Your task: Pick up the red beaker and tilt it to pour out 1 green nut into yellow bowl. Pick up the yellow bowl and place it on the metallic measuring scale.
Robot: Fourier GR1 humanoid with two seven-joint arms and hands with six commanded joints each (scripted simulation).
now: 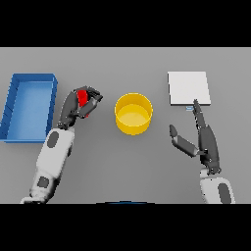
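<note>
- The grey table (pixel 122 166) carries everything in view.
- A blue tray (pixel 13 105) lies at the far left, its long side running away from the robot.
- The scale (pixel 188 88), a pale square plate, sits at the upper right, well apart from the tray.
- The yellow bowl (pixel 133 113) stands upright near the middle of the table, between the two hands and touching neither; no nut can be made out inside it.
- The right hand (pixel 203 139) rests just below the scale, its fingers straight and spread, the longest fingertip reaching the scale's near edge and the thumb stuck out toward the bowl. It holds nothing.
- The left hand (pixel 78 109) is between the tray and the bowl, its fingers curled tight round the beaker.
- The red beaker (pixel 84 97) shows only partly through those fingers, left of the bowl and apart from it; whether it is upright or tilted cannot be told.
</note>
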